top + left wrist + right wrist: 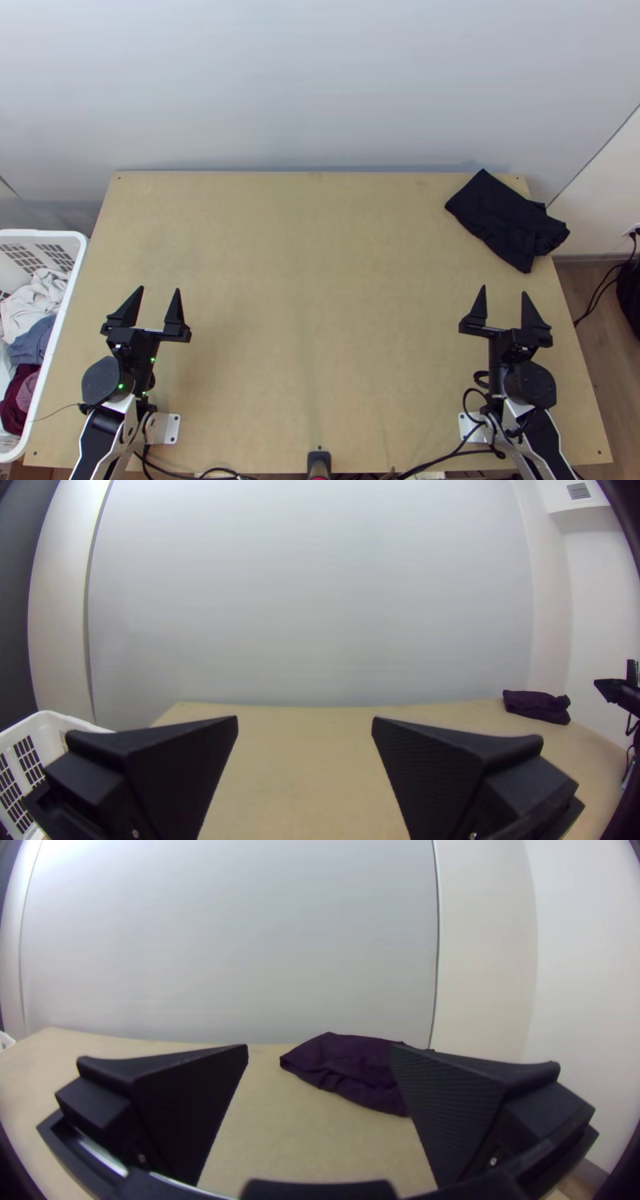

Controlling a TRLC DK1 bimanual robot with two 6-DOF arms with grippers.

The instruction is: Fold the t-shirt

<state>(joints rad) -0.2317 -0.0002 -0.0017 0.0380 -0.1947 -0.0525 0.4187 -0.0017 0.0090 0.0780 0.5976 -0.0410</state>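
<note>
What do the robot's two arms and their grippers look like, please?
The left arm and right arm have black-and-white links, rounded black joints and black cables beside their bases; green lights glow on the left one. The left gripper and right gripper each have two wide, flat, tapering black fingers.

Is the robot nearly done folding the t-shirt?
Maybe! The dark cloth at the far right corner of the table already looks folded into a bundle, poking past the edge. Nothing is in hand: the left gripper and right gripper are open and empty. If that's the t-shirt, perhaps just tidying is left. The basket holds more clothes, but I can't tell if they're next.
</note>
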